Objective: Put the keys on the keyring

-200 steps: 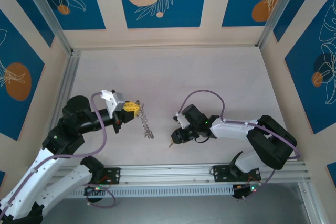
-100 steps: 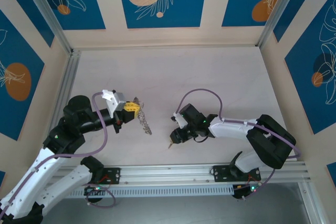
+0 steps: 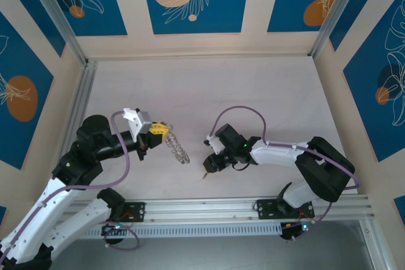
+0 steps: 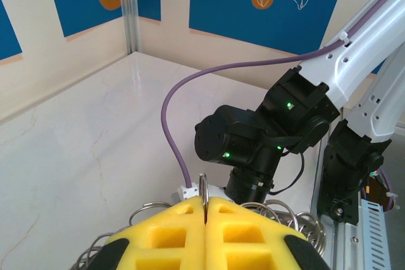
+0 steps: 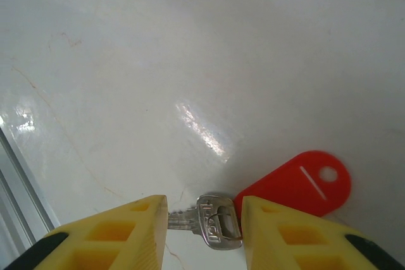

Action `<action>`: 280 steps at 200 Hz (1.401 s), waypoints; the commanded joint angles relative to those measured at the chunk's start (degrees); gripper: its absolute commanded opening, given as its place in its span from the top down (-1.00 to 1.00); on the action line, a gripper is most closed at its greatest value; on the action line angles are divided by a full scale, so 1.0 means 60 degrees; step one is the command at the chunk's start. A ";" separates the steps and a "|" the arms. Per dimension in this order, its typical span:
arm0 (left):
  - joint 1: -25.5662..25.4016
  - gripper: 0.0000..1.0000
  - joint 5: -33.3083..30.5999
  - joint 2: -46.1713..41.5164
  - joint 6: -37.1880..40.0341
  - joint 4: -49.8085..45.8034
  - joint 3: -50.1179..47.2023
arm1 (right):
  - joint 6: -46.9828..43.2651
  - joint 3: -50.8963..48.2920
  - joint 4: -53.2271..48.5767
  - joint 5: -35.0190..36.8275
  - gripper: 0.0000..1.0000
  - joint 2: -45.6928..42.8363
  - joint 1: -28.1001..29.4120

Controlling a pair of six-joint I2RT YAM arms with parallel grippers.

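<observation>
The left gripper (image 3: 161,129), at the left of the table (image 3: 266,99), was clamped on the keyring (image 3: 178,149), whose silvery bunch dangled to its right. Farther right, apart from it, the right gripper (image 5: 205,213) hovered over the key (image 5: 217,222) with half-closed fingers, its red tag (image 5: 297,181) just beside.

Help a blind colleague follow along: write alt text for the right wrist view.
The right end effector holds its two yellow fingers open over a small silver key, a red plastic tag jutting out beside the key's head. Beneath is a glossy white table, with a metal rail at the left edge.
</observation>
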 commanded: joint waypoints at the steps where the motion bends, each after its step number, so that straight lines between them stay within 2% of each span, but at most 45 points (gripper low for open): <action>1: 0.0155 1.00 0.0172 -0.0017 -0.0110 0.0494 -0.0015 | 0.0061 -0.0145 0.0204 -0.0332 0.28 0.0012 0.0052; 67: 0.0226 1.00 0.0244 -0.0090 -0.0155 0.0551 -0.0019 | 0.0242 -0.0187 0.0069 0.0289 0.25 -0.0094 0.0470; 126: 0.0241 1.00 0.0325 -0.0184 -0.0199 0.0605 -0.0032 | 0.0686 -0.0418 -0.0046 0.1934 -0.04 -0.0472 0.0970; 190: 0.0278 1.00 0.0436 -0.0339 -0.0257 0.0672 -0.0070 | 0.0858 -0.0304 -0.0439 0.2735 0.04 -0.0463 0.1512; 280: 0.0410 1.00 0.0838 -0.0427 -0.0488 0.1006 -0.0150 | 0.1552 0.0706 -0.2644 0.5159 0.04 -0.0228 0.2737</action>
